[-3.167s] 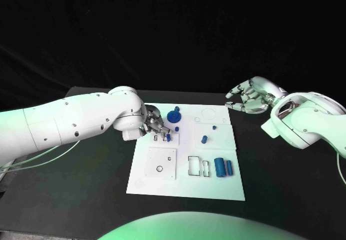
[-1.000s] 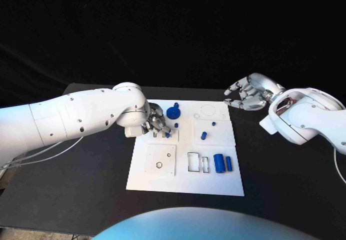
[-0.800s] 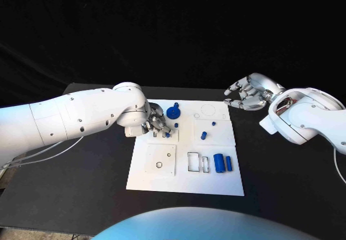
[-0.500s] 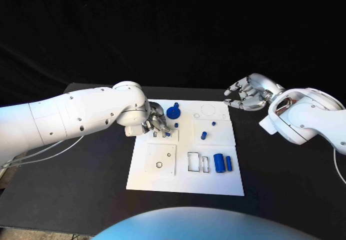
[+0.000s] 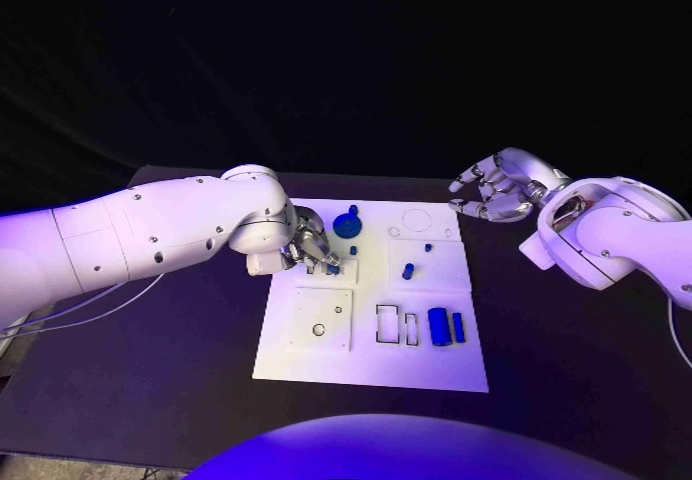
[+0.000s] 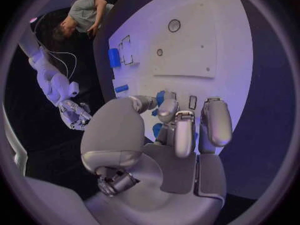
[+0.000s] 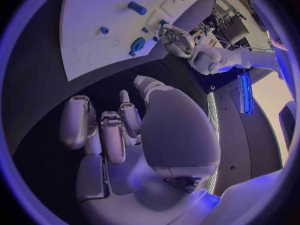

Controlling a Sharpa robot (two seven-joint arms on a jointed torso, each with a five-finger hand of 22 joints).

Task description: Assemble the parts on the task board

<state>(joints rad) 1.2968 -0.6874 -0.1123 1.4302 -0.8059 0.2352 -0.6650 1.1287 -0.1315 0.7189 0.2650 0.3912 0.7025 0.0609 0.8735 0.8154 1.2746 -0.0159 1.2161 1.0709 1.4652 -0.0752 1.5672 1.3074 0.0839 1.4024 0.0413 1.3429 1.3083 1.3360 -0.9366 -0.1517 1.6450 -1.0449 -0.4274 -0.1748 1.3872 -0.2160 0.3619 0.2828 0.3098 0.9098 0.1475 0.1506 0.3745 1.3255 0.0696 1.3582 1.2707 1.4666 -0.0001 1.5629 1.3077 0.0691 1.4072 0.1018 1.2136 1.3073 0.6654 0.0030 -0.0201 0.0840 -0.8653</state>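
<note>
On the black worktop (image 5: 173,360) lies the flat white rectangular task board (image 5: 372,365). Left robot hand (image 5: 312,250) sits low over the board's upper-left corner, fingers curled around a small blue part (image 6: 161,97); wrist view shows it pinched at the fingertips, so clamped on it. Right robot hand (image 5: 493,193) hovers off the board's far right corner, fingers curled in, nothing held.

Progress, as judged: early to middle. Round blue knob-like part (image 5: 348,225) stands near the top edge. Small blue pegs (image 5: 408,269) sit mid-board. Two blue cylinders (image 5: 446,326) lie loose by the rectangular slots (image 5: 389,323), apparently unseated. Lower-left panel holes look open. Most placements probably remain.
</note>
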